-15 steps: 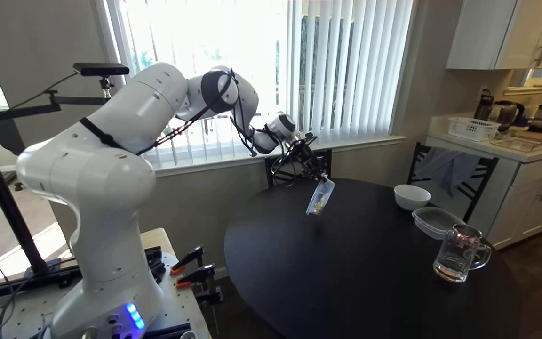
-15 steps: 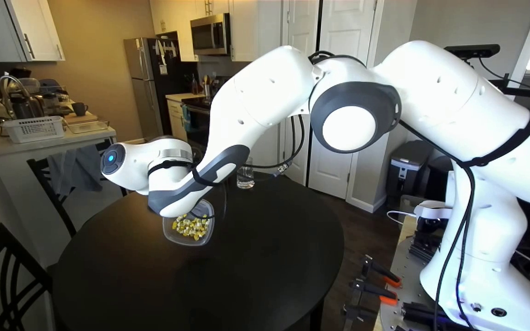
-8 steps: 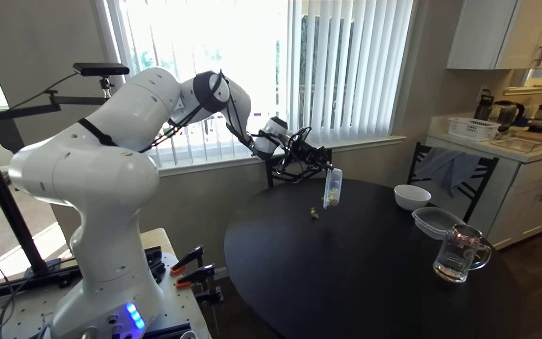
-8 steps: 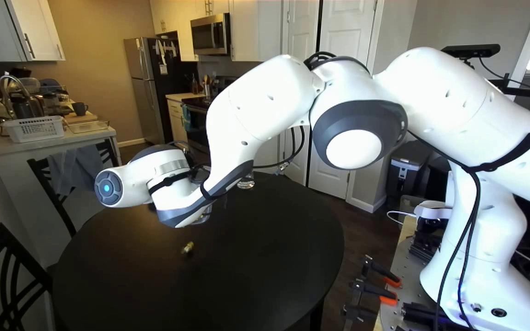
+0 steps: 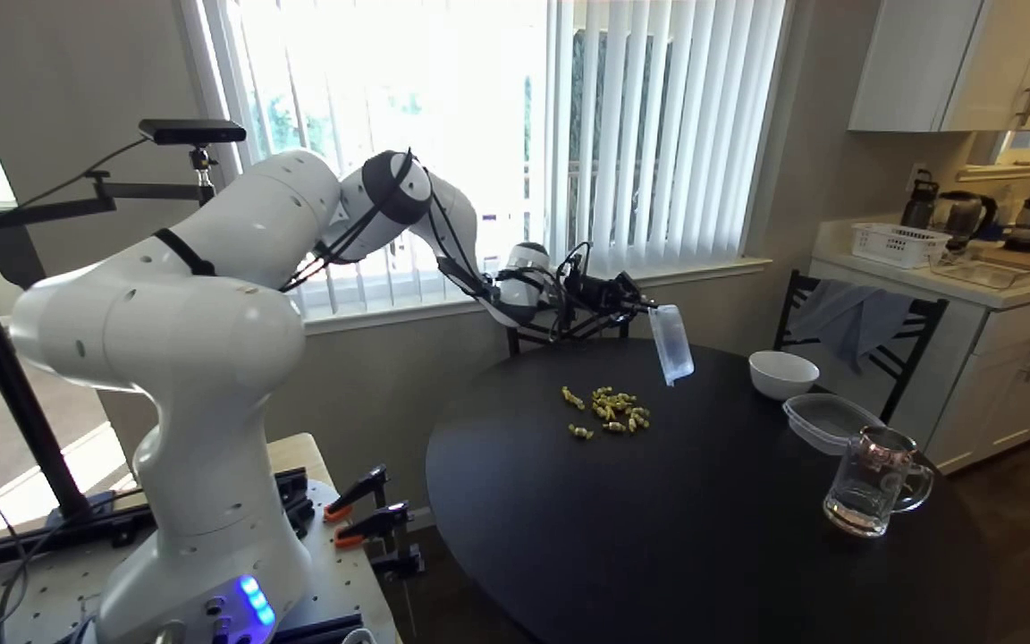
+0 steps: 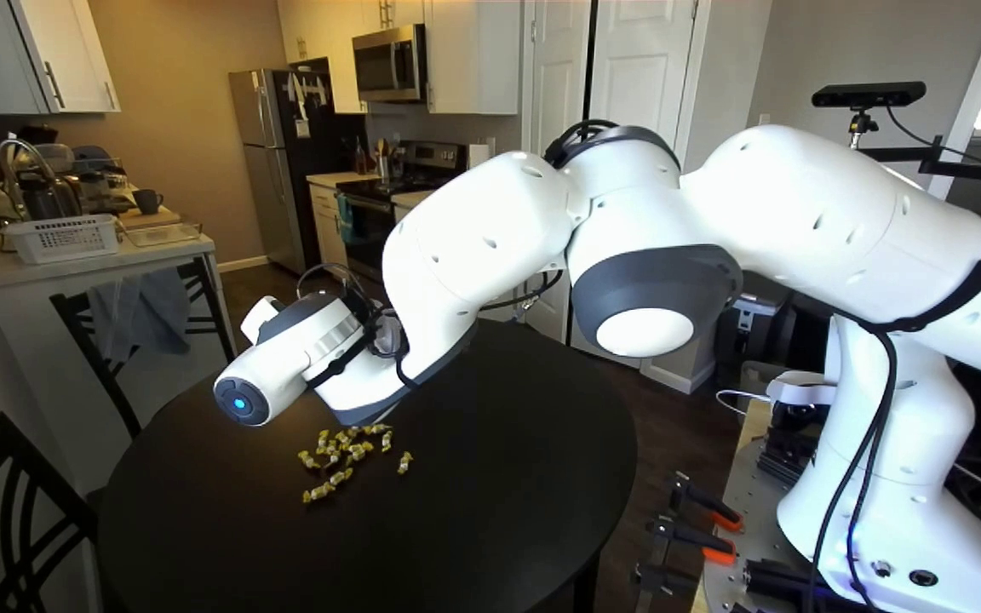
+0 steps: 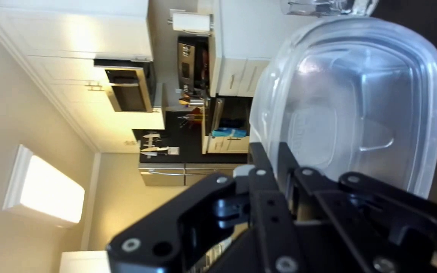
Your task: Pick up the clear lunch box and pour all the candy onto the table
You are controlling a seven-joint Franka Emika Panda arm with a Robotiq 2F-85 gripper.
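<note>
The clear lunch box (image 5: 671,344) is held above the dark round table (image 5: 658,528), tipped steeply on its side. My gripper (image 5: 650,307) is shut on one wall of it. In the wrist view the gripper's fingertips (image 7: 272,151) pinch the wall of the box (image 7: 321,125), whose inside shows no candy. The yellow candy (image 5: 618,410) lies scattered in a loose pile on the table, below and to the left of the box. It also shows in an exterior view (image 6: 346,447), where the arm hides the box and the fingers.
A white bowl (image 5: 783,374), another shallow clear container (image 5: 830,422) and a glass mug (image 5: 873,483) stand along the table's right side. Chairs (image 5: 873,335) stand at the table's edge. The window blinds (image 5: 658,134) are behind the arm.
The gripper has turned and swung the box to the right in an exterior view, tipping it further. The candy has fallen from the box onto the table.
</note>
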